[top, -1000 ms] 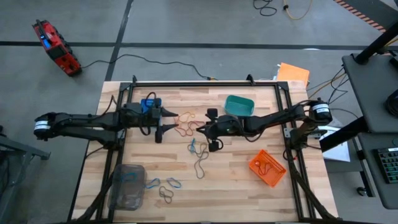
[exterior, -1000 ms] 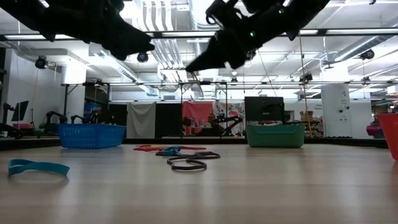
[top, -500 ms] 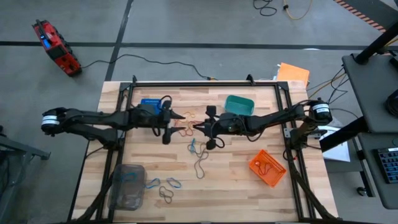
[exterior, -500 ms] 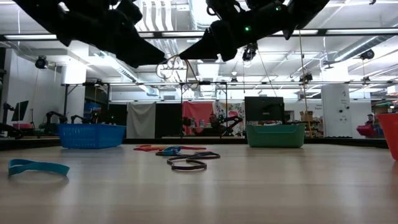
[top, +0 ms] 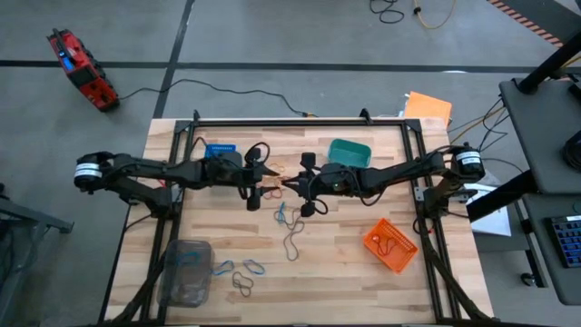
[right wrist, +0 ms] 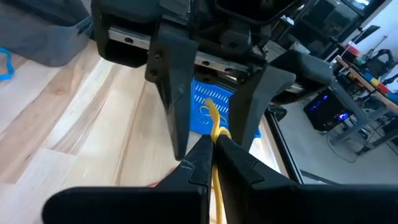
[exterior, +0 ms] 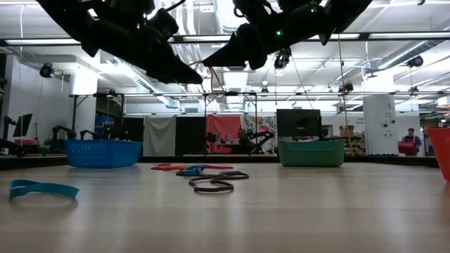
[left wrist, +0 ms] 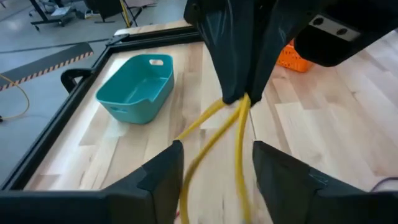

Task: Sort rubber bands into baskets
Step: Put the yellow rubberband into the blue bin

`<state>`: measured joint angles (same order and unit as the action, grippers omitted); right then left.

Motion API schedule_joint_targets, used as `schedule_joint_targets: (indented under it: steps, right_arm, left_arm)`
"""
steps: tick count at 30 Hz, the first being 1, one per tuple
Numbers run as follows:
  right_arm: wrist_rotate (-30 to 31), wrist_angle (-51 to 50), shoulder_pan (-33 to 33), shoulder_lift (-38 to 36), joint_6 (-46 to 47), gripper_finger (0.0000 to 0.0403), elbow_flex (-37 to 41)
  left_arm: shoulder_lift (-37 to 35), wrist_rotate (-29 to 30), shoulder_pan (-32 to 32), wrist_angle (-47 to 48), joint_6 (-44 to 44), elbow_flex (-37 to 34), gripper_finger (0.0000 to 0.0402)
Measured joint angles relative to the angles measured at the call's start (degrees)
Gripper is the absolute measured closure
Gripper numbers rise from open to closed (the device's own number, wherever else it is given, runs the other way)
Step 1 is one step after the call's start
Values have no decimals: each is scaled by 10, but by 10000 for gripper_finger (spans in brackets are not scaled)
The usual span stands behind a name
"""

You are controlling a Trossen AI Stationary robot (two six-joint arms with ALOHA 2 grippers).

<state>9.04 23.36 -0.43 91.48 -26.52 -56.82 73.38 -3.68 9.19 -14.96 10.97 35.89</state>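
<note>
Two end effectors meet tip to tip at 12 o'clock above the surface [exterior: 281,218]; a blue basket [exterior: 103,152] sits at 9, a teal one [exterior: 311,152] at 3.

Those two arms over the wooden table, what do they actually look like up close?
Both are slim, dark, jointed arms with a white ring near the shoulder end. Each ends in a gripper, the left gripper and the right gripper, with two flat, tapering black fingers. Thin black cables loop along them, and a small green light glows on the right arm.

text: none legible | labels: none | signs: none
</note>
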Motion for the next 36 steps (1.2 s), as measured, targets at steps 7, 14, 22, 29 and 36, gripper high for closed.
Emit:
schedule_joint_targets:
  steps: [7,14,22,29,36]
  right_arm:
    - [0,-3,-1,0,6,391,0]
    - [0,-3,-8,0,55,390,0]
    - [-1,-3,-8,0,79,368,0]
    - [2,-2,-23,0,118,283,0]
    - [6,-6,-36,0,135,227,0]
  left_arm:
    - [-13,-3,0,7,5,0,372]
    - [-31,-3,0,16,5,0,400]
    - [-40,7,0,35,-5,-1,401]
    - [-42,33,0,61,-15,-1,401]
    - [-82,166,12,196,-53,9,401]
